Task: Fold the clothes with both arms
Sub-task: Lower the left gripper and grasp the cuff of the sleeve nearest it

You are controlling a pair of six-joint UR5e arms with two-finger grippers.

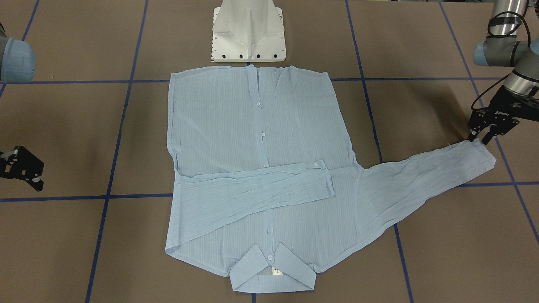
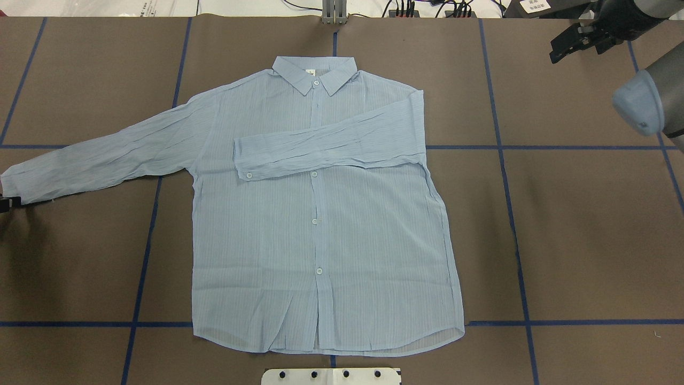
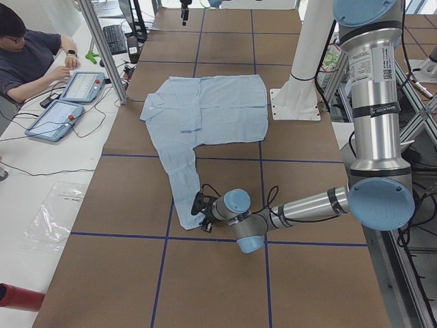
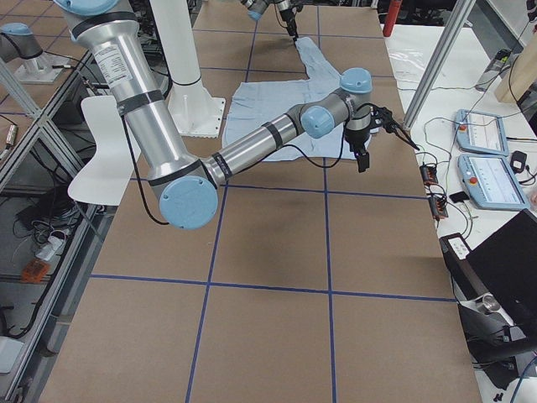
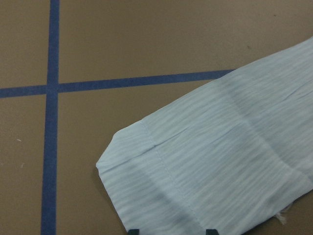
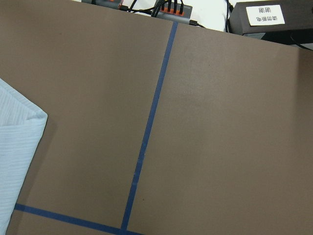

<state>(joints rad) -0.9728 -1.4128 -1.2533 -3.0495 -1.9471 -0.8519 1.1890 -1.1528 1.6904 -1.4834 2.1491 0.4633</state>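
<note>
The left arm of silver-grey tubes with light blue caps (image 3: 307, 205) reaches far out to its own side and lies low and almost flat. Its black two-finger left gripper (image 1: 480, 138) points down, very low, and its fingers (image 5: 210, 230) stand apart. The right arm of silver-grey tubes (image 4: 252, 143) stretches forward and out to the other side. Its black two-finger right gripper (image 4: 388, 156) hangs higher in the air, tipped downward, with its fingers spread apart too.

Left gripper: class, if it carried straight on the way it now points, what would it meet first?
Most likely the cuff of the shirt, on the spread-out sleeve right under the left gripper; then the table. The gap above the cloth is unclear.
</note>
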